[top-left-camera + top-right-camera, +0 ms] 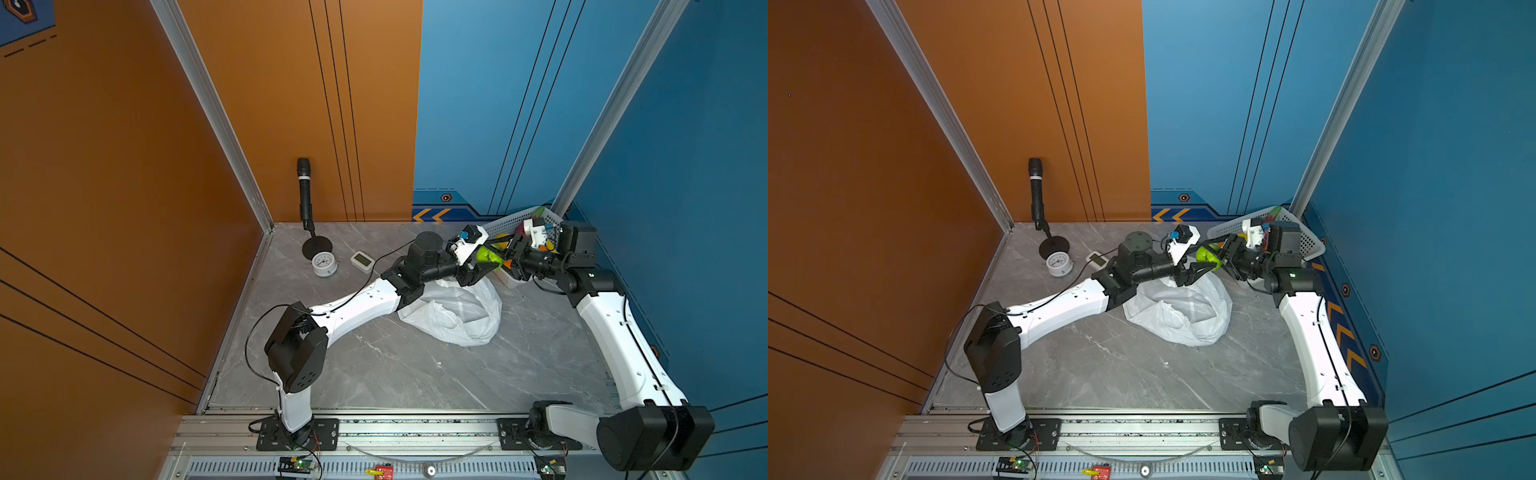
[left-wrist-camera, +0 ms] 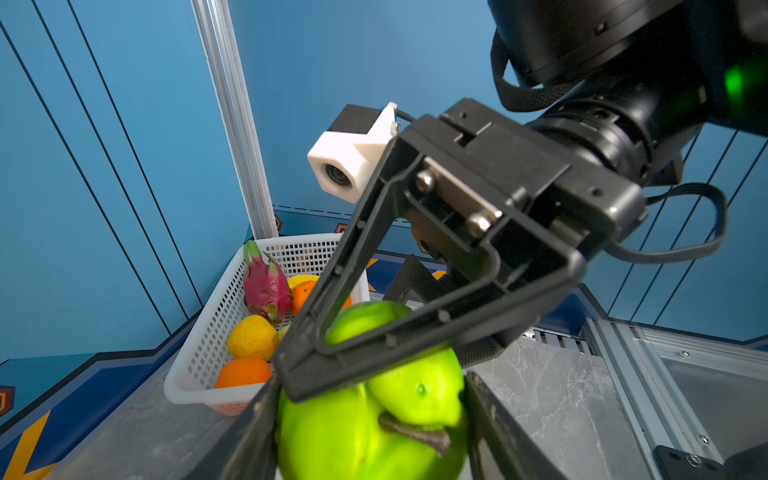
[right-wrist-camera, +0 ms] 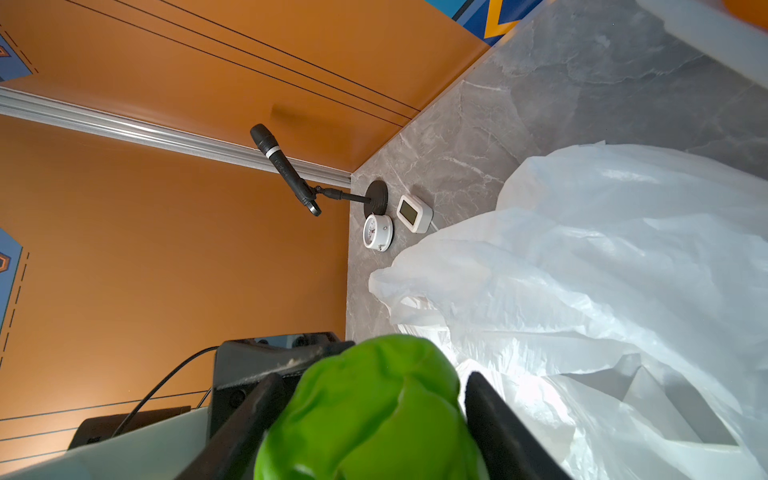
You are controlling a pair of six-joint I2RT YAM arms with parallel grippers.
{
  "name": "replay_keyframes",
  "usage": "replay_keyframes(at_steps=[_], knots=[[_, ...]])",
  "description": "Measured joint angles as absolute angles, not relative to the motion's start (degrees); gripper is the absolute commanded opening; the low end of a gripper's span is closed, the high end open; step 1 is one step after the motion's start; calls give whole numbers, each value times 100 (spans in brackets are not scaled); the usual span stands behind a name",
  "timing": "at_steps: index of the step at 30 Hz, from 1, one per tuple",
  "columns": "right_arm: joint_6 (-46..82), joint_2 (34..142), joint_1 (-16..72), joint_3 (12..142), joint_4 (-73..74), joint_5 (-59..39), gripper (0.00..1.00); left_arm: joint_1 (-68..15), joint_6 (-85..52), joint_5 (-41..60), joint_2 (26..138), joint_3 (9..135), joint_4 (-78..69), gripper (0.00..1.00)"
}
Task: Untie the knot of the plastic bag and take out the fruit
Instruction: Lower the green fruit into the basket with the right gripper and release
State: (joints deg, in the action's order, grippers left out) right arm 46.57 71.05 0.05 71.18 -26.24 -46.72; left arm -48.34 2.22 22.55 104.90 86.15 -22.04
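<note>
Left wrist view: the left gripper squeezes the green bell pepper between its two fingers. The right gripper pinches the same pepper from the other side, as the right wrist view shows. In both top views the pepper is held up right of the middle, just above the plastic bag in the frame. The bag lies limp on the grey table. Behind the pepper, the white basket holds a dragon fruit, oranges and a yellow fruit.
</note>
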Motion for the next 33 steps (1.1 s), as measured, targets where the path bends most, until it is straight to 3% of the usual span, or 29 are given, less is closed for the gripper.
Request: replay_keyframes(at_steps=[4,8,18,19,22,33], knots=[[4637,7150,8,7216,-2637,-4654,45,-4831,235,2185,10495,8670,-2202,68],[4648,7242,5,7437,-2637,-4550,42,-4799,301,2034,10501,8766,-2213,77],[4812,7822,-443,7979,-2445,-3529,41,-4569,344,1717,10490,8739,-2211,85],[4812,7946,-519,8047,-2443,-3404,41,-4541,344,1693,10486,8709,-2204,90],[4768,8337,-760,8263,-2502,-3004,41,-4466,353,1645,10457,8617,-2198,93],[3791,9810,-1317,9072,-3494,-1741,41,-4414,370,1553,10121,8307,-2084,99]])
